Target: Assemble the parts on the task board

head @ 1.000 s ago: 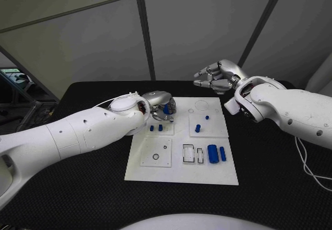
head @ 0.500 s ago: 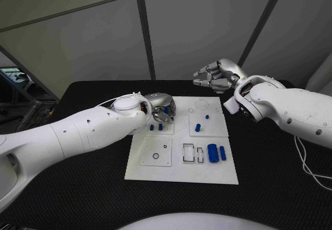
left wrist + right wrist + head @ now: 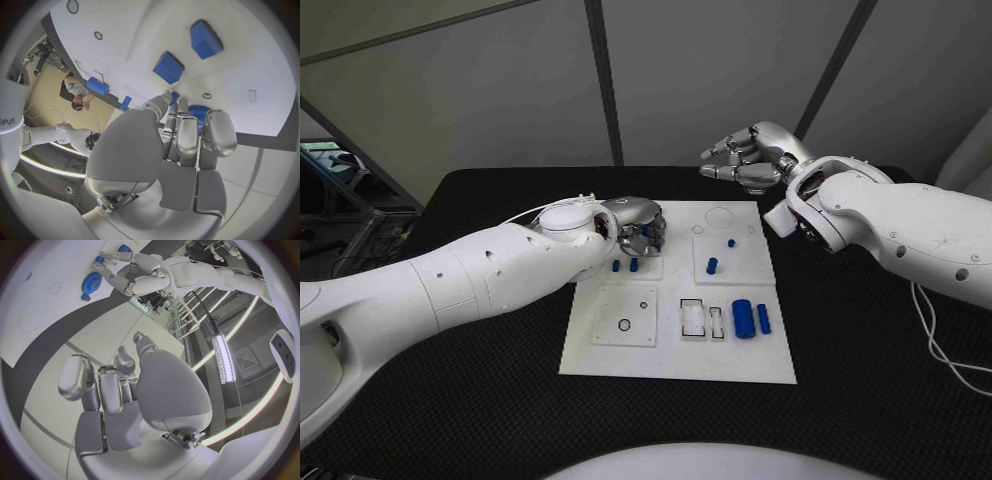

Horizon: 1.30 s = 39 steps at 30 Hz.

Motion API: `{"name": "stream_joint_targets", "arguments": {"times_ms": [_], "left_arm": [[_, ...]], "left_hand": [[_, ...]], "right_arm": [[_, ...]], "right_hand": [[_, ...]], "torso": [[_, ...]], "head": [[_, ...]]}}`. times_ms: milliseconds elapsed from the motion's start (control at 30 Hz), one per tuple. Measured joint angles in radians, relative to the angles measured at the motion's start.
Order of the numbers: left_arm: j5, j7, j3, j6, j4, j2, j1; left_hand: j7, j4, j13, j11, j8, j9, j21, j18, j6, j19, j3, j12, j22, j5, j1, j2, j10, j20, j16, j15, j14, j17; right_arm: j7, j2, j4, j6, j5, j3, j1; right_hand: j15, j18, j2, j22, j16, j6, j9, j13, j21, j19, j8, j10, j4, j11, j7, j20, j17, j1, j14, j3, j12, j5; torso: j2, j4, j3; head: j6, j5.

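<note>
Black tabletop (image 3: pixel 473 420), grey panel walls behind. Left hand (image 3: pixel 636 226) low over far-left corner of task board (image 3: pixel 678 360), fingers pinching blue gear-like part (image 3: pixel 199 111). Right hand (image 3: pixel 750 160) raised beyond board's far edge, fingers curled in, holding nothing. Board carries blue parts: pair (image 3: pixel 626 266) just beside left hand, peg (image 3: pixel 713 266) mid-board, two cylinders (image 3: pixel 751 319) near right edge.

My fingers (image 3: pixel 187 137) are smooth, satin-grey metal. The task board (image 3: pixel 678 360) looks like matt white plastic, the parts (image 3: pixel 743 320) glossy blue plastic. The tabletop (image 3: pixel 473 400) is rough black cloth.
</note>
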Motion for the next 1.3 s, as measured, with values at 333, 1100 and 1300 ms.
{"name": "stream_joint_targets", "arguments": {"times_ms": [333, 1100, 1300], "left_arm": [[-0.001, 0.001, 0.002, -0.003, -0.020, 0.013, -0.001], [0.006, 0.017, 0.022, -0.042, 0.029, -0.030, -0.017], [0.017, 0.018, 0.057, -0.053, 0.070, -0.061, -0.015]], "left_hand": [[0.004, -0.005, -0.004, -0.002, -0.011, -0.007, 0.012, 0.000, 0.004, 0.002, 0.021, -0.014, 0.013, 0.000, 0.000, 0.000, 0.012, 0.002, 0.004, 0.003, 0.004, 0.000], [-0.004, -0.030, -0.020, -0.008, -0.022, -0.012, 0.037, -0.029, 0.054, 0.011, 0.076, -0.054, 0.023, 0.000, 0.005, 0.005, 0.068, -0.004, 0.012, -0.001, 0.008, -0.006], [0.000, -0.027, -0.021, -0.006, -0.022, -0.012, 0.037, -0.029, 0.057, 0.011, 0.079, -0.054, 0.023, 0.000, 0.005, 0.005, 0.073, -0.004, 0.012, -0.001, 0.008, -0.006]], "right_arm": [[0.000, 0.004, -0.001, 0.001, 0.000, 0.000, 0.000], [0.000, 0.005, -0.002, 0.005, -0.001, 0.000, 0.000], [0.000, 0.004, -0.004, 0.005, -0.001, 0.000, 0.000]], "right_hand": [[0.000, 0.000, 0.000, 0.000, 0.000, 0.000, 0.000, 0.000, 0.000, 0.000, 0.000, 0.000, 0.000, 0.000, 0.000, 0.000, 0.000, 0.000, 0.000, 0.000, 0.000, 0.000], [0.000, 0.000, 0.000, 0.000, 0.000, 0.000, 0.000, 0.001, 0.000, 0.000, 0.000, 0.000, 0.000, 0.000, 0.000, 0.000, 0.000, 0.000, 0.000, 0.000, 0.000, 0.000], [0.000, 0.000, 0.000, 0.000, 0.000, 0.000, 0.000, 0.001, 0.000, 0.000, 0.000, 0.000, 0.000, 0.000, 0.000, 0.000, 0.000, 0.000, 0.000, 0.000, 0.000, 0.000]], "torso": [[0.000, 0.0001, 0.0001], [-0.001, 0.0016, -0.0011], [-0.002, 0.0015, -0.0010]], "head": [[0.000, 0.000], [0.002, 0.000], [0.009, 0.002]]}}
